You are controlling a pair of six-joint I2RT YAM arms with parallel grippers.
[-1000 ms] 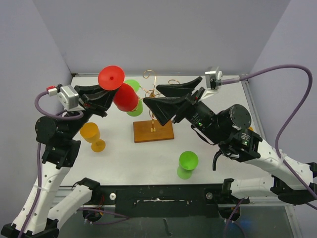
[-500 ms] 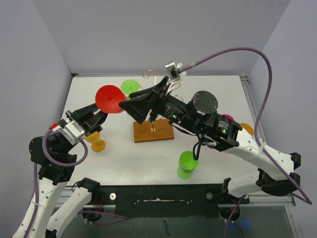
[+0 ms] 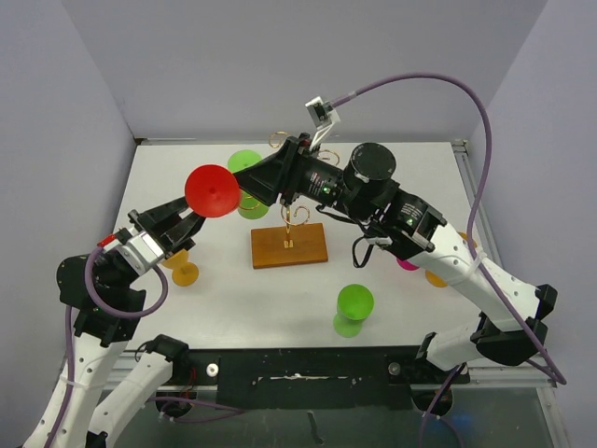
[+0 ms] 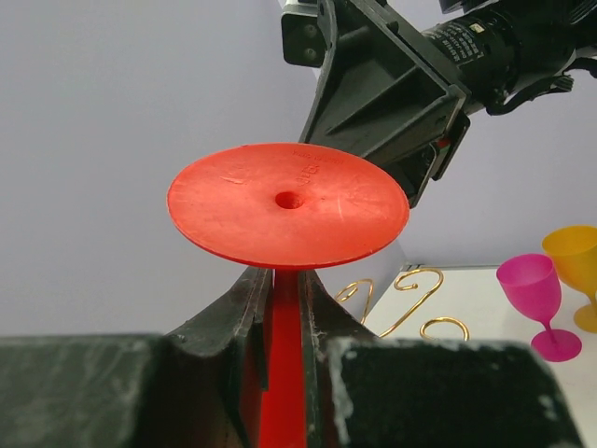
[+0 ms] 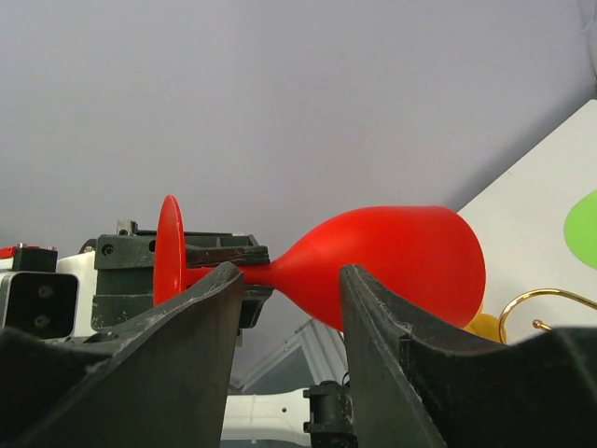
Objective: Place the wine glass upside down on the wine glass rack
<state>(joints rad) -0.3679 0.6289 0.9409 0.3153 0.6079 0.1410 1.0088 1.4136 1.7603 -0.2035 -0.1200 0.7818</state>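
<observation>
My left claw (image 4: 284, 280) is clamped on the stem of the red wine glass (image 4: 287, 203), with the foot just past its fingertips. It holds the glass above the bench (image 3: 242, 308), at ten o'clock from the wine glass rack (image 3: 289, 247). My right claw (image 5: 291, 273) stands half wide, straddling where stem meets bowl. I cannot tell whether it touches.

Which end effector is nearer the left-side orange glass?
Left. The left end effector, gripping the red glass, is right by the orange glass; the right end effector is farther off, at its bowl.
</observation>
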